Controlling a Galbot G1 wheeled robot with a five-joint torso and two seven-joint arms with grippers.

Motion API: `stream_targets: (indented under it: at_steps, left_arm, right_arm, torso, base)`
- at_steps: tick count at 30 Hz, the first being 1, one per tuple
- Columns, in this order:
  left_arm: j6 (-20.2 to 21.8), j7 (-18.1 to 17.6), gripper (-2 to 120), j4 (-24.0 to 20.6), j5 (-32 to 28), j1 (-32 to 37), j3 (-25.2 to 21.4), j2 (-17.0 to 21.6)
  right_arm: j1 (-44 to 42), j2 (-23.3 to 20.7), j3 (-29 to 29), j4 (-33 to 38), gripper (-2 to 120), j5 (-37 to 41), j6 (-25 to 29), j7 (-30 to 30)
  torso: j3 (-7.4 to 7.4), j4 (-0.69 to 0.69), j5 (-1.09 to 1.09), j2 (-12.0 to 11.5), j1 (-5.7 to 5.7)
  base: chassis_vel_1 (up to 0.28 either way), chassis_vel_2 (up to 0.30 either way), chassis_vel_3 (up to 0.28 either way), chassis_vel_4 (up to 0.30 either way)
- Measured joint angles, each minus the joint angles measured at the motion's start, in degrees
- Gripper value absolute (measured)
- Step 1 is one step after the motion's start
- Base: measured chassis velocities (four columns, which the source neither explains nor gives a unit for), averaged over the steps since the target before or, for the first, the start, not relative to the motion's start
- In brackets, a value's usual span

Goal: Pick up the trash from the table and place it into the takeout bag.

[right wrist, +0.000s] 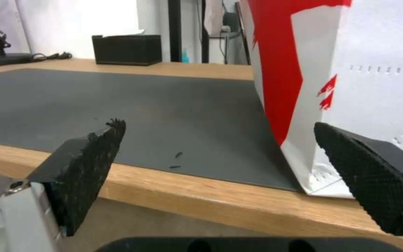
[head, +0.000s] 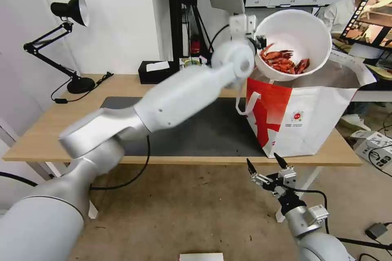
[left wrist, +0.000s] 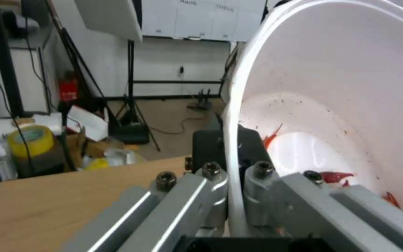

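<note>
The left gripper [head: 258,45] is clamping the rim of the white bowl [head: 300,32] of crayfish shells [head: 283,61], tilting it over the takeout bag [head: 310,118]; the right gripper [head: 265,165] is held agape in front of the table [head: 49,130] edge.

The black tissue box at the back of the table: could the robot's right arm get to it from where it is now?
Probably not directly. The right gripper is open just in front of the table's front edge, and the takeout bag stands right before it. The black tissue box sits at the far edge, beyond the grey mat, a long stretch.

head high, wrists close, sharing table [head: 49,130]
</note>
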Motion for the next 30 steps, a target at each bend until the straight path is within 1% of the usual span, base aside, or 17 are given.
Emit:
stream_targets:
  at_steps: [3,4,7,8,10,11,12,15,17,19,20,23,24,26,27,30]
  left_arm:
    - [-0.8,1.4,0,-0.9,1.7,0.6,1.1,0.9]
    - [-0.8,1.4,0,-0.9,1.7,0.6,1.1,0.9]
    - [-0.8,3.3,0,-2.2,1.7,0.7,1.7,2.1]
    - [-0.8,3.3,0,-2.2,1.7,0.7,1.7,2.1]
    - [0.2,6.4,0,-4.1,-0.4,0.5,1.8,3.3]
    - [1.5,7.6,0,-5.2,-1.4,0.3,1.9,3.9]
    - [1.5,7.6,0,-5.2,-1.4,0.3,1.9,3.9]
    - [4.3,8.4,0,-7.0,-3.0,-0.3,2.0,4.9]
    - [4.9,8.4,1,-7.3,-3.4,-0.4,2.1,5.0]
    - [5.8,8.4,10,-7.8,-5.4,-0.6,2.1,5.1]
    - [5.8,8.4,10,-7.8,-5.4,-0.6,2.1,5.1]
    - [6.1,8.4,25,-7.8,-6.9,-0.7,2.0,4.8]
    - [6.1,8.4,25,-7.8,-6.9,-0.7,2.0,4.8]
    - [6.1,8.3,35,-7.8,-7.7,-0.7,1.9,5.0]
    - [6.1,8.3,35,-7.8,-7.7,-0.7,1.9,5.0]
    - [6.1,8.5,48,-7.7,-8.2,-0.7,1.8,5.4]
  right_arm:
    - [0.0,0.0,0.0,0.0,100,0.0,0.0,0.0]
    - [0.0,0.0,0.0,0.0,100,0.0,0.0,0.0]
    - [0.0,0.0,0.0,0.0,100,0.0,0.0,0.0]
    - [0.0,0.0,0.0,0.0,100,0.0,0.0,0.0]
    - [0.0,0.0,0.0,0.0,100,0.0,0.0,0.0]
    - [0.0,0.0,0.0,0.0,100,0.0,0.0,0.0]
    - [0.0,0.0,0.0,0.0,100,0.0,0.0,0.0]
    - [0.0,0.0,0.0,0.0,100,0.0,0.0,0.0]
    - [0.0,0.0,0.0,0.0,100,0.0,0.0,0.0]
    - [0.0,0.0,0.0,0.0,100,0.0,0.0,0.0]
    - [0.0,0.0,0.0,0.0,100,0.0,0.0,0.0]
    - [0.0,0.0,0.0,0.0,100,0.0,0.0,0.0]
    - [0.0,0.0,0.0,0.0,100,0.0,0.0,0.0]
    - [0.0,0.0,0.0,0.0,100,0.0,0.0,0.0]
    - [0.0,0.0,0.0,0.0,100,0.0,0.0,0.0]
    - [0.0,0.0,0.0,0.0,100,0.0,0.0,0.0]
  torso:
    - [0.00,-0.01,0.00,0.0,0.00]
    - [0.00,-0.01,0.00,0.0,0.00]
    - [0.00,0.01,0.00,0.0,0.00]
    - [0.00,0.01,0.00,0.0,0.00]
    - [0.00,0.00,-0.01,0.0,0.00]
    - [0.00,0.00,-0.01,0.0,-0.01]
    - [0.00,0.00,-0.01,0.0,-0.01]
    - [-0.01,0.00,-0.01,0.0,-0.01]
    - [-0.01,0.00,-0.01,0.0,-0.01]
    - [-0.01,0.00,-0.01,0.0,-0.01]
    - [-0.01,0.00,-0.01,0.0,-0.01]
    - [-0.01,-0.02,0.00,0.0,-0.01]
    - [-0.01,-0.02,0.00,0.0,-0.01]
    - [0.00,-0.01,-0.01,0.0,-0.01]
    - [0.00,-0.01,-0.01,0.0,-0.01]
    - [0.00,0.00,-0.01,0.0,-0.01]
  base:
    - [0.000,0.000,0.000,0.000]
    - [0.000,0.000,0.000,0.000]
    - [0.000,0.000,0.000,0.000]
    - [0.000,0.000,0.000,0.000]
    - [0.000,0.000,0.000,0.000]
    - [0.000,0.000,0.000,0.000]
    - [0.000,0.000,0.000,0.000]
    - [0.000,0.000,0.000,0.000]
    - [0.000,0.000,0.000,0.000]
    - [0.000,0.000,0.000,0.000]
    - [0.000,0.000,0.000,0.000]
    - [0.000,0.000,0.000,0.000]
    - [0.000,0.000,0.000,0.000]
    - [0.000,0.000,0.000,0.000]
    - [0.000,0.000,0.000,0.000]
    - [0.000,0.000,0.000,0.000]
